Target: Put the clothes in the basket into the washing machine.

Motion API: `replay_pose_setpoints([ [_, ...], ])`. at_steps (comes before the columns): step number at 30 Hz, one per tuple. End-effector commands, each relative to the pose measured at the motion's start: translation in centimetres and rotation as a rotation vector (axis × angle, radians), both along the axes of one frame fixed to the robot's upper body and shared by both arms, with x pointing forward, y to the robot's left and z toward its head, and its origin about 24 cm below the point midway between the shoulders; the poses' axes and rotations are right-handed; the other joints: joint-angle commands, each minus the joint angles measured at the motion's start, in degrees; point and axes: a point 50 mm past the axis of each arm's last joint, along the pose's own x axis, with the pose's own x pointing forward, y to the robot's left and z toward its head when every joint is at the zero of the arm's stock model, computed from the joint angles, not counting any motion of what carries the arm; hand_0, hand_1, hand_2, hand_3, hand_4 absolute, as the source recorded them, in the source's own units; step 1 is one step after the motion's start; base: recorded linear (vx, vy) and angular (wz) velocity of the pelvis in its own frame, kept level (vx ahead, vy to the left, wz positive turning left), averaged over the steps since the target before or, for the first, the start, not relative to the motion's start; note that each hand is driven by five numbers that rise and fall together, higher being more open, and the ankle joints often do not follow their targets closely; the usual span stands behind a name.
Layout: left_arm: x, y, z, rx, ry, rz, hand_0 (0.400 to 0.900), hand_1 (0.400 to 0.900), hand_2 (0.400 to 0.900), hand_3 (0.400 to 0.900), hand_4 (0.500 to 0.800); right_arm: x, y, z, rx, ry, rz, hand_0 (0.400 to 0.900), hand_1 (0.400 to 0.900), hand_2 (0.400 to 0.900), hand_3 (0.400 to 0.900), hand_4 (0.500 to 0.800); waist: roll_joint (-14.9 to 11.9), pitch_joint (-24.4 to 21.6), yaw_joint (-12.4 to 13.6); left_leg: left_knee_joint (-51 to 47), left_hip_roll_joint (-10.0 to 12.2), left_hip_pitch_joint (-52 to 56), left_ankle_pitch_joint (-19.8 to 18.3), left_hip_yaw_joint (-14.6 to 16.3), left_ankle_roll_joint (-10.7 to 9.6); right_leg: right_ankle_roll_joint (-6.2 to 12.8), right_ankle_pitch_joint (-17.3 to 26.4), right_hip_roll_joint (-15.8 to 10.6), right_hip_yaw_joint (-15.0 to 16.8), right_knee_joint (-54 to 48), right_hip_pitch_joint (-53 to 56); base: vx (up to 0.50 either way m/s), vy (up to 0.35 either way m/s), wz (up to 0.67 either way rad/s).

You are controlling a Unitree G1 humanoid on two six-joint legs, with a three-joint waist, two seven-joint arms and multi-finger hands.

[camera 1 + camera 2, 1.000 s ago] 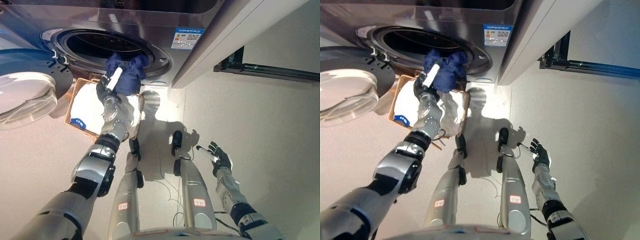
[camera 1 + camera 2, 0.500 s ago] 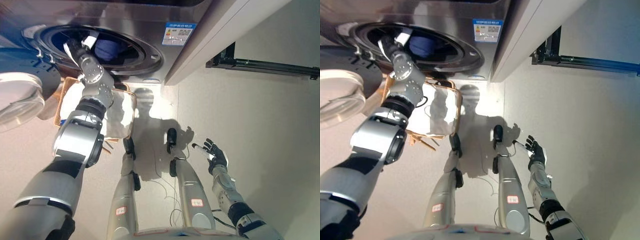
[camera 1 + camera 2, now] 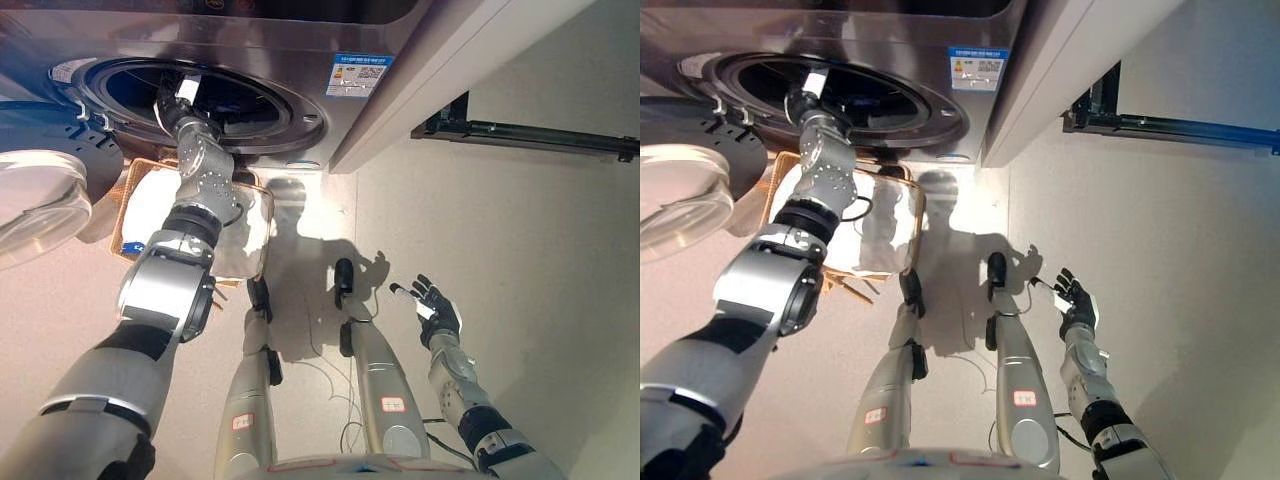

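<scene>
The clothes that remain are a heap of white cloth (image 3: 165,215) lying in the wicker basket (image 3: 902,192), which sits on the floor right under the lip of the washing machine (image 3: 940,60), below the left part of its round opening. Inside the drum (image 3: 225,100) it is too dark to make out any garment for certain.

The left hand (image 3: 178,95) is up at the mouth of the drum, just over the lower rim, with the arm running straight up across the basket. A white fingertip shows against the dark opening, and the fingers are loose, not curled round anything.

So the cloth lies directly below and behind that hand, back along the line of its own forearm (a short drop down, I'd judge, rather than any sideways reach). The open glass door (image 3: 45,200) stands off the basket's left edge.

The right hand (image 3: 1076,304) is well apart over bare floor on the right, fingers spread and holding nothing; the left is plainly nearer.
</scene>
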Motion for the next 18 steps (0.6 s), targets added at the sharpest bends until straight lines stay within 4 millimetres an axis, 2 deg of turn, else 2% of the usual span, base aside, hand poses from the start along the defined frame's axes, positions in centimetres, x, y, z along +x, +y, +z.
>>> replay_pose_setpoints([
  [1, -0.5, 1.6, 2.9, 0.019, -0.167, 0.073, 0.9, 0.9, 0.9, 0.9, 0.8, -4.0, -2.7, -1.8, -0.029, 0.093, -0.085, 0.9, 0.9, 0.9, 0.9, 0.8, 1.94, -5.19, -0.59, -0.09, -2.68, 3.05, -5.4, -1.2, 0.45, 1.5, 5.52, 0.83, 2.48, -12.11, 7.42, 0.0, 0.0, 0.0],
  [6, -0.6, 2.7, -0.1, 0.053, -0.046, 0.117, 0.9, 0.9, 0.9, 0.9, 0.8, -4.3, -2.6, -2.2, -0.031, 0.111, -0.09, 0.9, 0.9, 0.9, 0.9, 0.8, 1.84, -4.93, -0.28, 0.38, -2.72, 3.84, -5.56, -1.49, 0.48, 1.32, 5.34, 0.9, 2.36, -11.67, 8.3, -0.02, -0.005, 0.03],
  [7, -0.6, 2.7, -0.1, 0.053, -0.046, 0.117, 0.9, 0.9, 0.9, 0.9, 0.8, -4.3, -2.6, -2.2, -0.031, 0.111, -0.09, 0.9, 0.9, 0.9, 0.9, 0.8, 1.84, -4.92, -0.28, 0.38, -2.72, 3.85, -5.56, -1.49, 0.48, 1.32, 5.34, 0.9, 2.36, -11.67, 8.32, -0.04, -0.016, 0.07],
  [11, -1.6, 2.8, -5.5, 0.069, 0.091, 0.127, 0.9, 0.9, 0.9, 0.9, 0.8, -4.2, -2.5, -2.1, -0.014, 0.099, -0.112, 0.9, 0.9, 0.9, 0.9, 0.8, 1.47, -4.32, 0.41, 0.8, -2.71, 4.81, -5.61, -1.84, 0.39, 1.21, 5.36, 0.95, 1.95, -11.71, 9.85, -0.05, -0.028, 0.11],
  [12, -2.0, 2.9, -7.9, 0.11, 0.177, 0.126, 0.9, 0.9, 0.9, 0.9, 0.8, -4.2, -2.3, -2.2, -0.013, 0.102, -0.114, 0.9, 0.9, 0.9, 0.9, 0.8, 1.41, -4.29, 0.73, 0.96, -2.67, 5.07, -5.56, -1.99, 0.37, 1.14, 5.29, 0.96, 1.81, -11.65, 10.2, -0.04, -0.022, 0.1],
  [13, -2.4, 2.9, -9.1, 0.114, 0.211, 0.124, 0.9, 0.9, 0.9, 0.9, 0.8, -4.2, -2.2, -2.3, -0.009, 0.108, -0.113, 0.9, 0.9, 0.9, 0.9, 0.8, 1.39, -4.4, 0.98, 1.04, -2.69, 5.4, -5.58, -2.03, 0.38, 1.09, 5.22, 1.05, 1.81, -11.63, 10.61, -0.02, -0.029, 0.14],
  [18, -6.4, 2.7, -18.5, 0.165, 0.488, 0.063, 0.9, 0.9, 0.9, 0.9, 0.8, -3.7, -2.2, -2.7, 0.001, 0.147, -0.138, 0.9, 0.9, 0.9, 0.9, 0.8, 1.36, -5.46, 2.8, 0.97, -2.72, 8.69, -5.93, -2.82, 0.44, 0.85, 4.71, 1.17, 1.32, -11.51, 14.12, 0.0, -0.015, 0.09],
])
